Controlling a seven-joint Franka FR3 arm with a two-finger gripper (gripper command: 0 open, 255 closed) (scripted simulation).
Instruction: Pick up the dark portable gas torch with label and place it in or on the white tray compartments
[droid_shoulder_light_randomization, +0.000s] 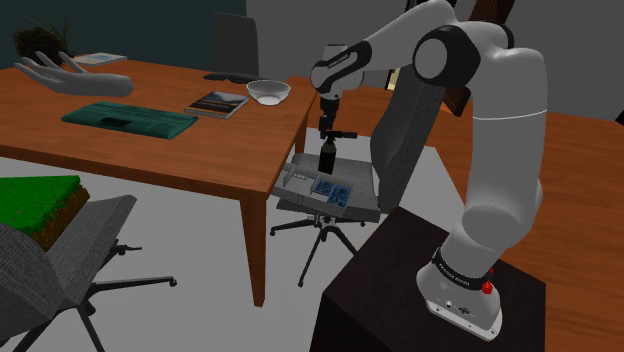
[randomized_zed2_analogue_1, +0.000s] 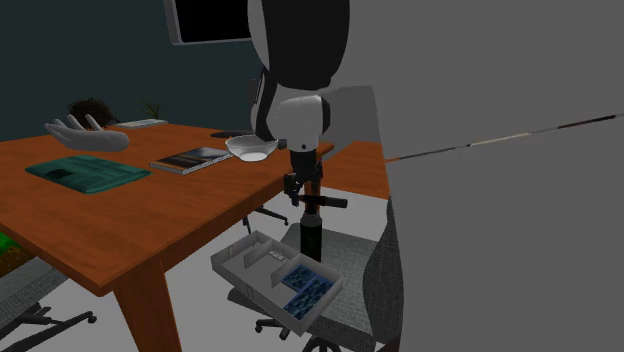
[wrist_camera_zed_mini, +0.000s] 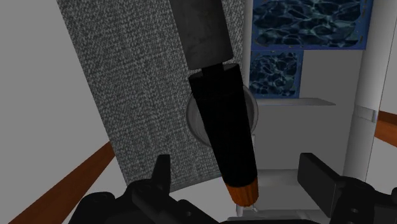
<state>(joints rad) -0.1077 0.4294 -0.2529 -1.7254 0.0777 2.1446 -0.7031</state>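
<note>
One white arm (droid_shoulder_light_randomization: 505, 130) reaches from its dark stand (droid_shoulder_light_randomization: 400, 290) in the shoulder view. Its gripper (droid_shoulder_light_randomization: 327, 128) is poised over a white tray (droid_shoulder_light_randomization: 296, 180) that rests on the seat of a grey office chair (droid_shoulder_light_randomization: 400, 150). The dark gas torch (droid_shoulder_light_randomization: 327, 158) is upright directly beneath the gripper. On the wooden table (droid_shoulder_light_randomization: 180, 150) alongside sit a bowl (droid_shoulder_light_randomization: 268, 92), a book (droid_shoulder_light_randomization: 216, 103) and a green mat (droid_shoulder_light_randomization: 128, 118).

From the second exterior view, the torch (randomized_zed2_analogue_1: 310, 235) is vertical below the gripper (randomized_zed2_analogue_1: 302, 185), a short black crossbar at its top. Its lower end is close to the tray (randomized_zed2_analogue_1: 235, 262), next to the blue-patterned compartments (randomized_zed2_analogue_1: 305, 285); whether it touches cannot be told.

Seen from the wrist, the gripper (wrist_camera_zed_mini: 236, 168) is spread wide, its fingers (wrist_camera_zed_mini: 159, 178) well apart. The torch (wrist_camera_zed_mini: 222, 121) lies between them with its orange band (wrist_camera_zed_mini: 242, 191) nearest. Grey background shows on both sides, and neither finger is seen touching it. The tray (wrist_camera_zed_mini: 318, 133) lies beyond.
</note>
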